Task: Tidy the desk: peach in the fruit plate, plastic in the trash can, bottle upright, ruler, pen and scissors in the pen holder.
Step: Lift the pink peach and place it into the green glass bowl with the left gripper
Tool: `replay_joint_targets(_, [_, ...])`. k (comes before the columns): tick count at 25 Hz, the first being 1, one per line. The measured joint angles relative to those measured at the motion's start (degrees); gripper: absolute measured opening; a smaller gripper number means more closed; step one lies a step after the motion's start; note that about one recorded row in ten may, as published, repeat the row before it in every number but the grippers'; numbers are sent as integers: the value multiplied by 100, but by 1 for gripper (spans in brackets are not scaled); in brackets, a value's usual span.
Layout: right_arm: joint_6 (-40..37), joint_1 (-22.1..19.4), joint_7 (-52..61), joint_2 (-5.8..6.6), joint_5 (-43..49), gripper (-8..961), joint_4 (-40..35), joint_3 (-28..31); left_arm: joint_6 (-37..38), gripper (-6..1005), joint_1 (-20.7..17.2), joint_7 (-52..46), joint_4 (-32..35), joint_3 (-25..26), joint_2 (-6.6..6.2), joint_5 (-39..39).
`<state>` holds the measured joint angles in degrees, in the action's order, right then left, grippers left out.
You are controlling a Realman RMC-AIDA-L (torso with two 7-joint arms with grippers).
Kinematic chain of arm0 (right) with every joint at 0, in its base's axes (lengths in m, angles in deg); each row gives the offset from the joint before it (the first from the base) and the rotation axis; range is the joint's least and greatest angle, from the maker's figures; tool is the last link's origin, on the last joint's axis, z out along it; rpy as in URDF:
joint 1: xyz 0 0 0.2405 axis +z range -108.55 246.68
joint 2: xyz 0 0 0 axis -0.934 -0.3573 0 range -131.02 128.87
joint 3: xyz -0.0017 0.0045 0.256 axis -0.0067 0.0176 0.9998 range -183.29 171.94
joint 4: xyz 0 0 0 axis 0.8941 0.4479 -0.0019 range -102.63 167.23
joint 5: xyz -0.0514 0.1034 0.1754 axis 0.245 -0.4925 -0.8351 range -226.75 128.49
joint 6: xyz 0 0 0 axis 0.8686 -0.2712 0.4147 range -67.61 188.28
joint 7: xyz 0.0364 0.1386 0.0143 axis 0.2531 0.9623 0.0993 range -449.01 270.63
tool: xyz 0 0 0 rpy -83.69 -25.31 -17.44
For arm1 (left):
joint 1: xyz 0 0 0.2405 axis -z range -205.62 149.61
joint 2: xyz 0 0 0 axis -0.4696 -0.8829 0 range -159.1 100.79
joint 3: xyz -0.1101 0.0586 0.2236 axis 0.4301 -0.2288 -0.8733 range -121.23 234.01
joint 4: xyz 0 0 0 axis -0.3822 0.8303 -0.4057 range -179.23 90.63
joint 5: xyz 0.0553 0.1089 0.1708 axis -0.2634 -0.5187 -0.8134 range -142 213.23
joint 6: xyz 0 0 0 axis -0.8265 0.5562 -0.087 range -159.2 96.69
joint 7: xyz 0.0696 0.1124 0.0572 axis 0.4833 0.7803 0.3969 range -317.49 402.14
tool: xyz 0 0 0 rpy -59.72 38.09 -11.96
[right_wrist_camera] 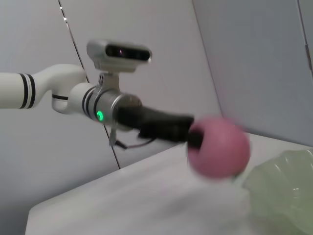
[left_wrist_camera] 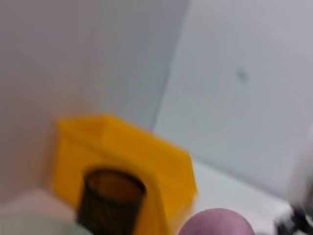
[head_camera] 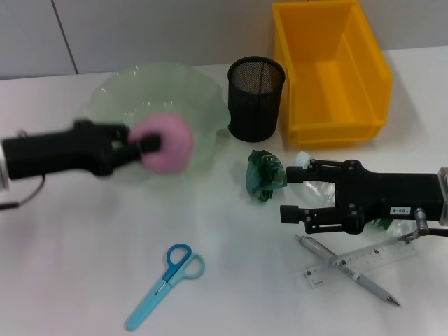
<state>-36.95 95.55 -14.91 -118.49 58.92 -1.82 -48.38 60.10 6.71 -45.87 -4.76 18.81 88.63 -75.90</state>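
White table (head_camera: 63, 259) runs under a pale panelled wall, with everything laid out across it. At far left sits the green, wavy-edged fruit plate (head_camera: 196, 91), and the left pincer (head_camera: 143, 145) reaches in from the left, closed on the pink peach (head_camera: 168, 143), which it holds over the near part of that plate; the right wrist view shows the same peach (right_wrist_camera: 218, 147) clamped at the end of the dark arm, beside the plate's rim (right_wrist_camera: 283, 181). Just right of the plate stands the black mesh pen holder (head_camera: 256, 98), upright, and right of that, touching or nearly so, the yellow trash can (head_camera: 329, 70), a rectangular bin at the far right; both appear in the left wrist view as well, pen holder (left_wrist_camera: 110, 200) in front of the bin (left_wrist_camera: 122, 142), with the peach's top (left_wrist_camera: 217, 223) at the frame edge. Near the pen holder lies a crumpled piece of green plastic (head_camera: 264, 175). The right pincer (head_camera: 288, 192) comes in from the right, its two fingers spread apart and holding nothing, tips just right of the plastic; under and behind it lies the clear bottle (head_camera: 311, 183) on its side, mostly hidden by the arm. Nearer, at right, the transparent ruler (head_camera: 364, 262) and the silver pen (head_camera: 350, 271) lie crossed over each other. Blue scissors (head_camera: 164, 283) lie closed at the near centre-left, well apart from the rest.
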Motion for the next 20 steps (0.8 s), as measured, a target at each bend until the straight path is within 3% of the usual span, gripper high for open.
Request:
replay_joint_targets(3, [-2,-3,1,-4,-2,810,-7,0,-374,236,-21,158,-70,70,38,303])
replay_joint_targets(5, [13,12,-3,-23,-4,810,-2,0,-1098,224,35,446,-366,51,59,615])
replay_joint_targets(15, [16,39,-48,-69,-5,809,-18,-28,-3259,203,469,793,-1192,6,86,710])
replay_joint_targets(20, [17,36,-50,-71,-7,809,-12,-40,-3449,279,532,799,-1289,-138,87,702])
